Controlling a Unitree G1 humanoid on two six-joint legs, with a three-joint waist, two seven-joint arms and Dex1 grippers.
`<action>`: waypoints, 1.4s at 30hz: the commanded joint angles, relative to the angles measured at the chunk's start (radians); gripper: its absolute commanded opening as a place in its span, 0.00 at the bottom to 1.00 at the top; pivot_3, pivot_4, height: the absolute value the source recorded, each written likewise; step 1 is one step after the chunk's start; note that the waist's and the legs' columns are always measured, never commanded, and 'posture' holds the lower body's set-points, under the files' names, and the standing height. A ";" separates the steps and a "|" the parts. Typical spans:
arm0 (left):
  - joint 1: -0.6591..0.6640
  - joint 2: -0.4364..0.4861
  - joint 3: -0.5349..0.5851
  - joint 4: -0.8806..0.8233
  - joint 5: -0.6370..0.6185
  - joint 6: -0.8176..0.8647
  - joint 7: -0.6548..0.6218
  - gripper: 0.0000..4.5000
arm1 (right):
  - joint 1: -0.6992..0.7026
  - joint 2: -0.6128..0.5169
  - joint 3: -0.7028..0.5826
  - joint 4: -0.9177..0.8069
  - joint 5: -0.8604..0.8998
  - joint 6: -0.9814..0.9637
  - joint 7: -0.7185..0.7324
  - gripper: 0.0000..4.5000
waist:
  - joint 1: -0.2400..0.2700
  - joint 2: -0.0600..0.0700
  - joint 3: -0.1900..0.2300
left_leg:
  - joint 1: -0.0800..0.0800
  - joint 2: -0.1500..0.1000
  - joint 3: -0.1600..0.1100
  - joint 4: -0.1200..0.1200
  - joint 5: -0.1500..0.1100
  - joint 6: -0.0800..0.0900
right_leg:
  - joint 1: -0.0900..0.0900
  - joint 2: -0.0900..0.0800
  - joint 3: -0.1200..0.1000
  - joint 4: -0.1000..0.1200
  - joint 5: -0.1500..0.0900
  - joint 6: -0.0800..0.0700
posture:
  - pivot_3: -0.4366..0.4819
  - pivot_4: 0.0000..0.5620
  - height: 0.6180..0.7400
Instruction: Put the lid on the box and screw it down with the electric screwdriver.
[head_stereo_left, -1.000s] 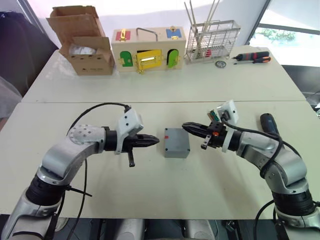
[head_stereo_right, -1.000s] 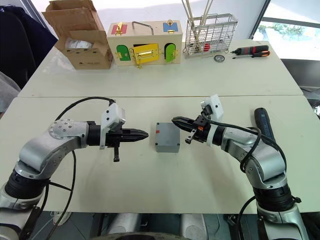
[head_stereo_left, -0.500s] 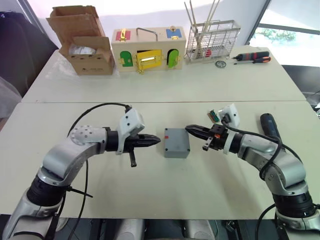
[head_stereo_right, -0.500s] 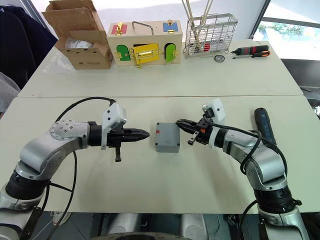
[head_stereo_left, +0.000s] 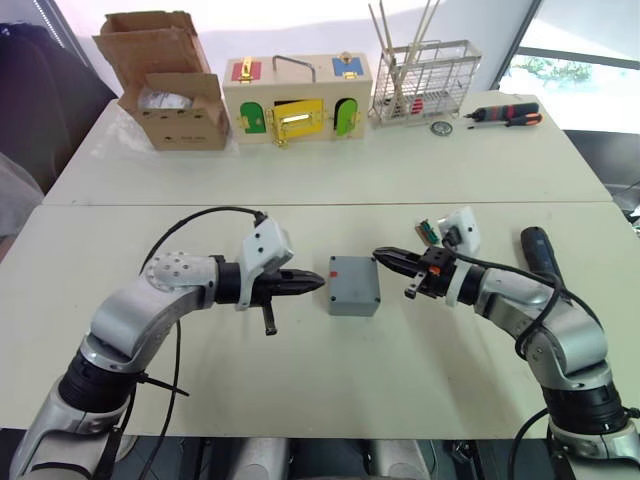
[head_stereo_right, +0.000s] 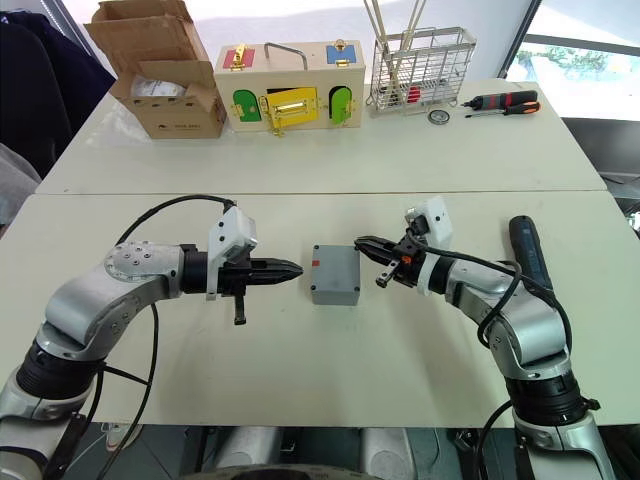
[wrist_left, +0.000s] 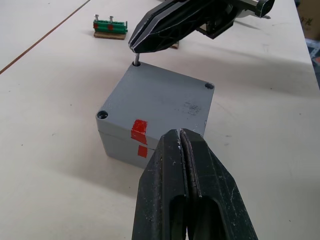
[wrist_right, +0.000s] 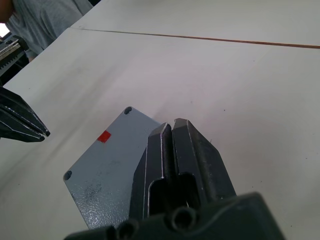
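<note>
Two pale tables (head_stereo_left: 300, 390) stand end to end, a thin seam between them, with bright windows behind the far one. Along the far table, from the left: an open cardboard carton (head_stereo_left: 170, 85), a wooden box (head_stereo_left: 297, 98) with coloured doors, a wire basket (head_stereo_left: 425, 80) holding thin rods, a small round dial (head_stereo_left: 439, 127) and a red-and-black hand screwdriver (head_stereo_left: 505, 114).

On the near table, the left gripper (head_stereo_left: 318, 284) points at the grey box from its left side, its fingers pressed together with nothing between them, the tips just short of the box wall. The box (head_stereo_left: 353, 286) sits in the middle of the near table with the lid (wrist_left: 167, 101) already resting on it; red marks on lid and box edge line up on the side facing the left gripper. A screw (wrist_left: 136, 63) stands up out of one far corner hole of the lid. The right gripper (head_stereo_left: 380, 256) holds that screw between its fingertips. A small green terminal block (wrist_left: 109, 27) lies on the table beyond the box. The electric screwdriver (head_stereo_left: 541, 250) lies flat further right, behind the right arm, well apart from the box.

Compared with a second ago, both grippers have barely moved: the left is still just short of the box, and the right was already over the lid's corner. The box itself has not shifted.
</note>
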 joint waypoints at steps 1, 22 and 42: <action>-0.012 -0.003 0.004 -0.015 0.008 -0.019 0.003 0.00 | -0.014 -0.002 0.005 -0.007 -0.006 -0.014 0.013 0.01 | 0.000 0.000 0.000 | 0.000 0.000 0.000 0.000 0.000 0.000 | 0.000 0.000 0.000 0.000 0.000 0.000 | 0.48 0.27 0.92; -0.008 -0.022 0.004 -0.017 0.017 -0.031 0.001 0.00 | -0.040 -0.017 -0.054 -0.026 -0.003 -0.008 0.013 0.84 | 0.000 0.000 0.000 | 0.000 0.000 0.000 0.000 0.000 0.000 | 0.000 0.000 0.000 0.000 0.000 0.000 | 0.48 0.27 0.92; -0.165 -0.216 -0.250 0.033 0.093 -0.215 -0.163 0.00 | -0.180 -0.857 -0.060 0.429 -0.021 0.475 0.262 1.00 | -0.002 0.003 0.000 | 0.000 0.001 0.004 0.000 -0.001 0.003 | 0.000 0.000 0.001 -0.002 0.000 0.000 | 0.48 0.27 0.92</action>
